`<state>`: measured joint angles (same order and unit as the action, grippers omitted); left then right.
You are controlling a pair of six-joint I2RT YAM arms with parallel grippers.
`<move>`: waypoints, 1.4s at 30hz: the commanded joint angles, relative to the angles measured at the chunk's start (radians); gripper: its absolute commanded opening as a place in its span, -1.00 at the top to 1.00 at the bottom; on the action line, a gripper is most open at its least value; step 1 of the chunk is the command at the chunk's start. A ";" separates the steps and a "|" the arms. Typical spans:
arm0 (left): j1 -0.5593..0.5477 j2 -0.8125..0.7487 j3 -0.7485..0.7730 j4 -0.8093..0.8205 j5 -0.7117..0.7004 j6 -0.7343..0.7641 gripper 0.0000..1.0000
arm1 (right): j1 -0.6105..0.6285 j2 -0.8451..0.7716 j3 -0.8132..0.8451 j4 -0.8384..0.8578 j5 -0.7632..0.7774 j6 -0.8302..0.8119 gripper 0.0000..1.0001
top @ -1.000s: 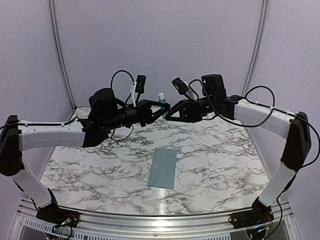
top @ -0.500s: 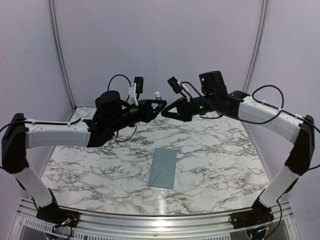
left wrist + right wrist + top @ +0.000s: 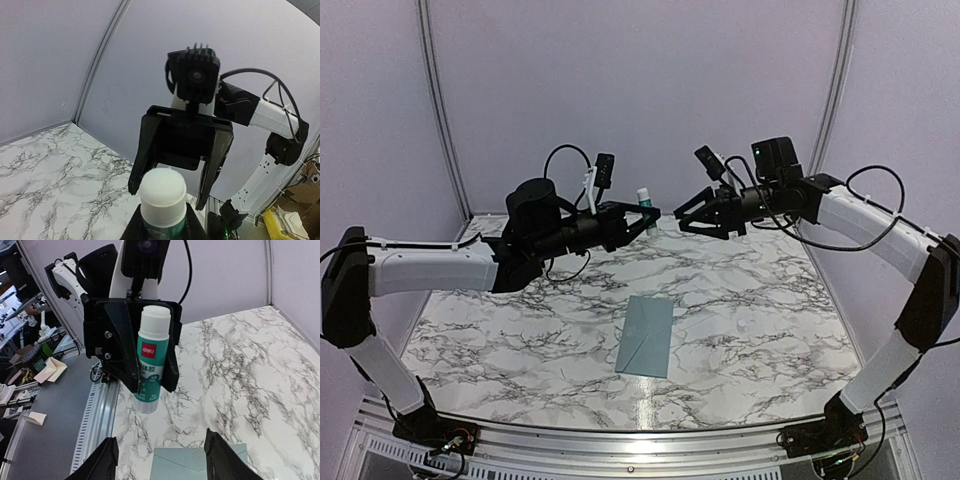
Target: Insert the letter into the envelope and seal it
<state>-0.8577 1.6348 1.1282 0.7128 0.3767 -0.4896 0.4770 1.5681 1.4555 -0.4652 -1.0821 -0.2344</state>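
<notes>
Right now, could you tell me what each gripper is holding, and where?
The left gripper clamps the glue stick around its middle; the right gripper is open, holding nothing.

A white-capped glue stick (image 3: 162, 200) faces the right tool (image 3: 167, 192), spread apart.

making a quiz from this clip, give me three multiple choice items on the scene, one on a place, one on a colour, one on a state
1. Where is the envelope?
A. flat on the table
B. in the right gripper
C. leaning on the wall

2. What colour is the glue stick?
A. red
B. white and green
C. black

3. How is the right gripper?
A. shut on the envelope
B. open, holding nothing
C. shut on the glue stick

Answers:
1 A, it lies on the marble table.
2 B, white tube, green label.
3 B, its fingers stand apart; the left gripper holds the stick.
</notes>
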 commanded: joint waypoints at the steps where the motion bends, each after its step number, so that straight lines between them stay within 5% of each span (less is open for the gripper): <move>1: 0.005 -0.014 0.029 0.071 0.186 0.029 1.00 | 0.008 0.087 0.063 -0.196 -0.264 -0.161 -0.10; 17: 0.005 0.036 0.037 0.158 0.225 -0.042 1.00 | 0.105 0.139 0.091 -0.103 -0.390 -0.061 -0.07; 31: 0.004 0.046 0.019 0.163 0.175 -0.037 1.00 | 0.096 0.130 0.039 0.131 -0.358 0.183 0.83; 35: -0.016 0.056 -0.016 0.162 -0.058 -0.078 1.00 | 0.059 0.094 0.039 0.140 -0.192 0.186 0.90; 39: -0.093 0.091 0.001 0.129 -0.473 -0.070 1.00 | 0.060 0.036 0.039 0.047 0.439 0.110 0.83; 42: -0.150 0.135 0.042 0.086 -0.787 -0.109 1.00 | 0.077 0.009 -0.006 0.090 0.697 0.082 0.89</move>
<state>-0.9314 1.7199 1.1339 0.8452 0.0578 -0.5579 0.5560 1.6360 1.4734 -0.4072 -0.9302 -0.1020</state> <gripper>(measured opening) 0.189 0.110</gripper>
